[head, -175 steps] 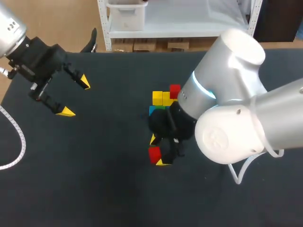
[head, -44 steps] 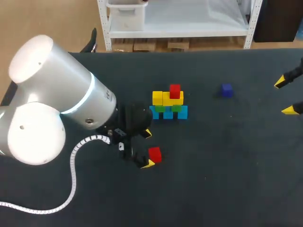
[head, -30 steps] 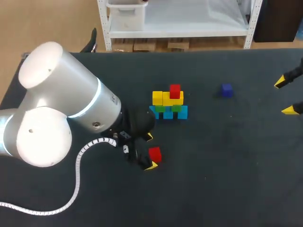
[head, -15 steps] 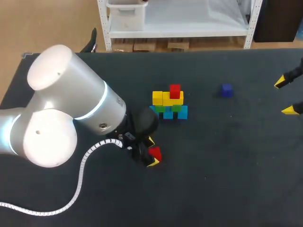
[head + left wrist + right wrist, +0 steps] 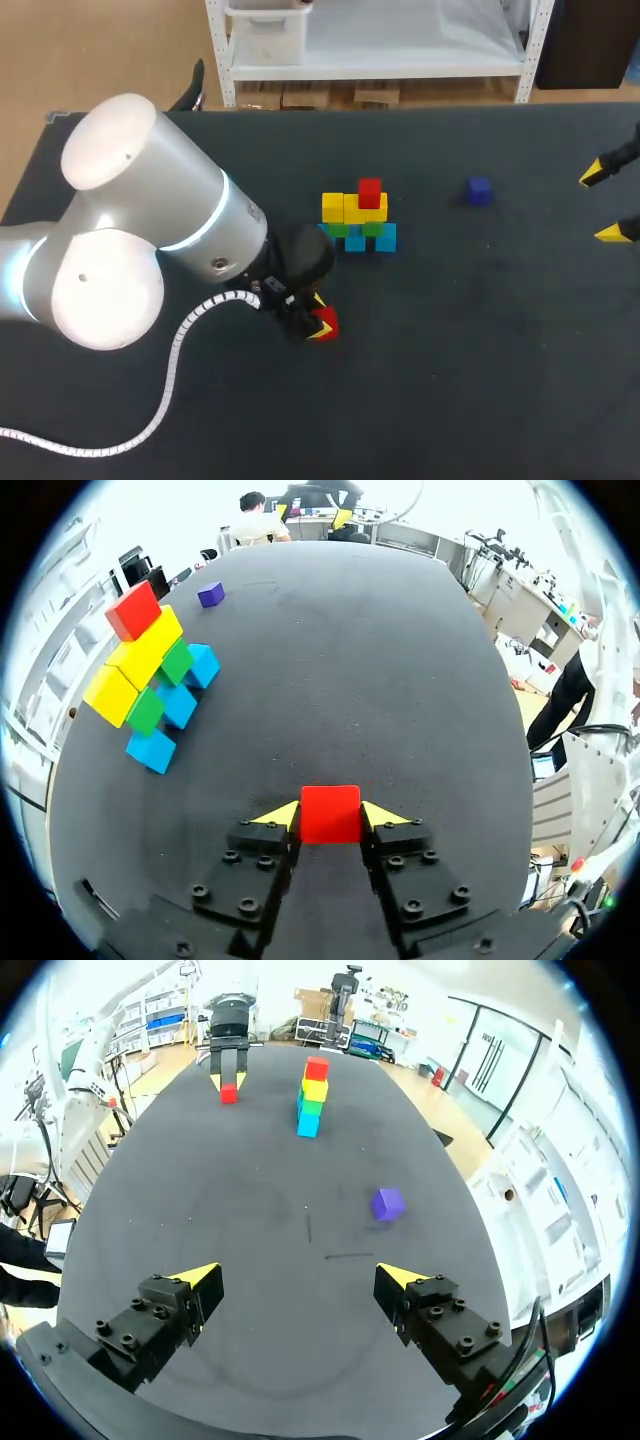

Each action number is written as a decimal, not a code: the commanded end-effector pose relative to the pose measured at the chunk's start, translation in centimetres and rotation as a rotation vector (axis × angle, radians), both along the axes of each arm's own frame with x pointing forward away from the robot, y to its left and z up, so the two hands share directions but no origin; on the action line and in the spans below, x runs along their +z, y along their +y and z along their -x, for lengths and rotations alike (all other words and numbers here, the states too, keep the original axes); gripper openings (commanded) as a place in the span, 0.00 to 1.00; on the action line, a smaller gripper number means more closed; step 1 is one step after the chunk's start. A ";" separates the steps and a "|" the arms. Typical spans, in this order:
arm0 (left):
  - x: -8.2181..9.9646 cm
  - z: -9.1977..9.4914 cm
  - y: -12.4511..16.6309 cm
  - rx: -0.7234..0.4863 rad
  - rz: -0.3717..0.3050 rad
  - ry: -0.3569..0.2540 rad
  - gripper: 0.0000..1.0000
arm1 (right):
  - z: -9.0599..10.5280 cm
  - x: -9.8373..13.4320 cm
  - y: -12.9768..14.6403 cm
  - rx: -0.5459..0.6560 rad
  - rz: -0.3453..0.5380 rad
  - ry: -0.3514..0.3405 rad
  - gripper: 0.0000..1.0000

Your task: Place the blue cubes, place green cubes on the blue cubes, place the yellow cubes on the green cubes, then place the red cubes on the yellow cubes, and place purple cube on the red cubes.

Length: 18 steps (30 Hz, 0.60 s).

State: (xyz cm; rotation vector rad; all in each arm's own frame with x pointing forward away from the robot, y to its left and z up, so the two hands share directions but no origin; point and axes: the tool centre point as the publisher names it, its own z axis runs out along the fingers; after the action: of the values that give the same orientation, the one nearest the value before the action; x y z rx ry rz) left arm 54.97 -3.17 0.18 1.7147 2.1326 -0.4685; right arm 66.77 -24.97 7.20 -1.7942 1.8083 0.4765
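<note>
**One red cube gripped by the left arm, beside the stack**

One small loose red cube (image 5: 331, 813) sits between the yellow fingertips of the left gripper (image 5: 331, 820). Both tips press its opposite sides, so the narrow pincer is clamped on it. In the head view this cube (image 5: 324, 321) and the left gripper (image 5: 319, 319) lie near the middle of the black cloth-covered table (image 5: 480, 380), just in front of the stack and apart from it.

The stack of coloured cubes (image 5: 356, 214) has three light blue cubes (image 5: 178, 706) in a row at the bottom. Two green cubes (image 5: 160, 687) rest on them, and a row of yellow cubes (image 5: 132, 670) lies on the green. A second red cube (image 5: 133, 610) tops the yellow row near one end.

The small purple cube (image 5: 479, 190) lies alone on the cloth, well apart from the stack, on the side of the right arm.

The right gripper (image 5: 297, 1278) hangs at the table's far right edge, its fingers spread wide and holding nothing. From its wrist view the purple cube (image 5: 388, 1203) lies ahead of it, with the stack (image 5: 312, 1097) further off.
</note>
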 end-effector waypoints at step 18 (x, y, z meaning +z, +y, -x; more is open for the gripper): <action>8.5 -2.9 6.4 -0.471 -0.007 -0.046 0.00 | -0.1 0.0 0.0 0.001 -0.001 0.000 1.00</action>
State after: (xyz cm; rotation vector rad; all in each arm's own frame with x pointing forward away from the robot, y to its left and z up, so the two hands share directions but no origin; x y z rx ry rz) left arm 57.09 2.03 6.75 2.1658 1.7080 -0.4783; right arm 66.77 -24.97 7.20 -1.7944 1.8082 0.4766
